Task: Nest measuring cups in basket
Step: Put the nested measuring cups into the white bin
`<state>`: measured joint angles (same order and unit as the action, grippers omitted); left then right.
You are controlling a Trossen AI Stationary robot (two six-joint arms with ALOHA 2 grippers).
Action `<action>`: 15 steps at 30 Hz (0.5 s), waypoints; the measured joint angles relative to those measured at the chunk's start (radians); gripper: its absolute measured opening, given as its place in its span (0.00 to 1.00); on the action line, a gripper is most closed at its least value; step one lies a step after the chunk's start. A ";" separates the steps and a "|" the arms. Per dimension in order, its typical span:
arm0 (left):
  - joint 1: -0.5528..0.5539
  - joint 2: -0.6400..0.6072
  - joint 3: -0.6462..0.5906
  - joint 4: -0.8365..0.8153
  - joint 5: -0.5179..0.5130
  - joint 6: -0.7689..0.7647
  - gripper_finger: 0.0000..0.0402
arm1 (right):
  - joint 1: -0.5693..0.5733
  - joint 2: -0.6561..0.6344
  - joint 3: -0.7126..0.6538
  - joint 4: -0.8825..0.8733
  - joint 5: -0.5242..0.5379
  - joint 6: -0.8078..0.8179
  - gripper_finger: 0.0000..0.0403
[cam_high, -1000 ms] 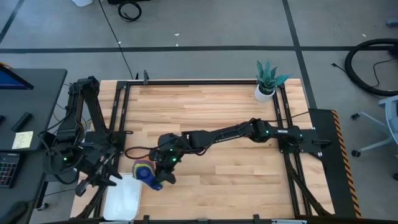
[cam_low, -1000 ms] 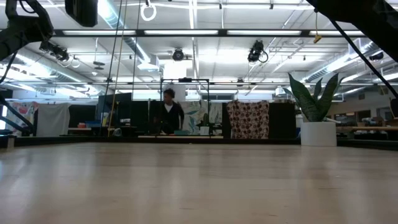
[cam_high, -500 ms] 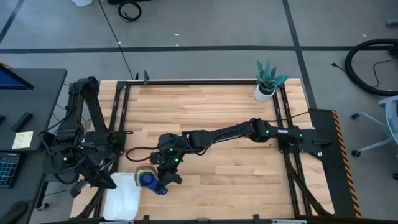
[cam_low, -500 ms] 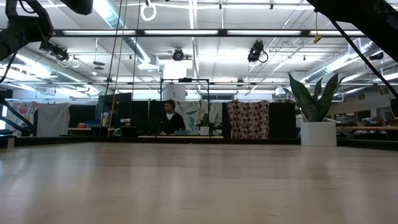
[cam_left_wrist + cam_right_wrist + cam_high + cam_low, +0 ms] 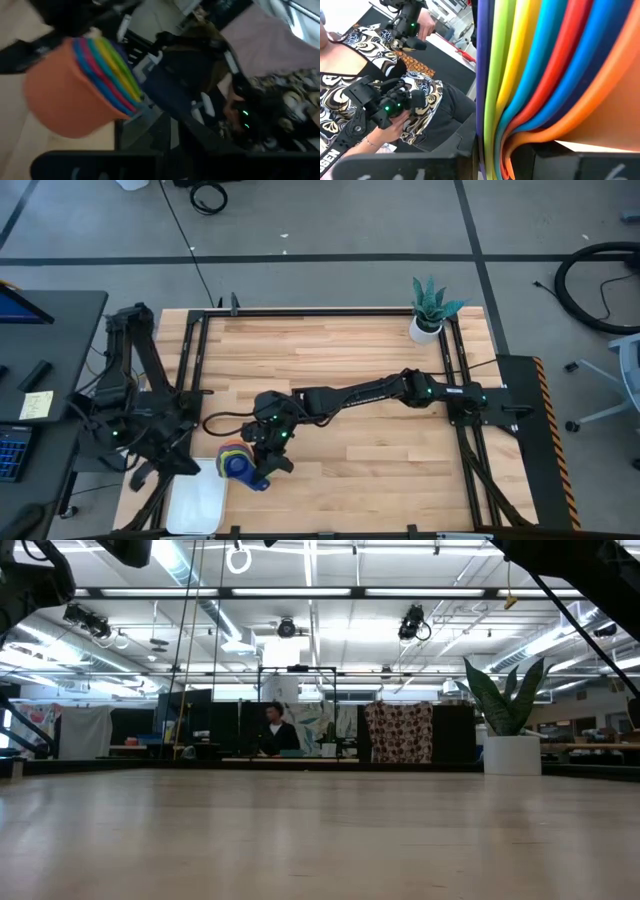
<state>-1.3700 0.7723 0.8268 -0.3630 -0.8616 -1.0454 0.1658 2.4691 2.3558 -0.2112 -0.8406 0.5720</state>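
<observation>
While the right gripper point(image 5: 262, 470) holds the nested measuring cups point(image 5: 238, 463) with its fingers closed on the stack, just over the basket point(image 5: 197, 498) edge: holding step, still in the air; next, keep holding them as the left gripper moves. Left gripper point(image 5: 150, 472) beside basket, finger state: nearly closed

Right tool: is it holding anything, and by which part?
Yes. The right tool holds the nested measuring cups by their stacked flat handles, at the edge of the basket. The left tool holds nothing.
</observation>
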 joint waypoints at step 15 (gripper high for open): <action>0.144 -0.003 0.000 -0.179 0.206 -0.226 0.17 | -0.002 0.000 0.000 0.000 0.002 -0.007 0.19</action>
<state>-1.2260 0.7697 0.8268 -0.5419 -0.6551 -1.2715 0.1642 2.4691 2.3558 -0.2116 -0.8391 0.5652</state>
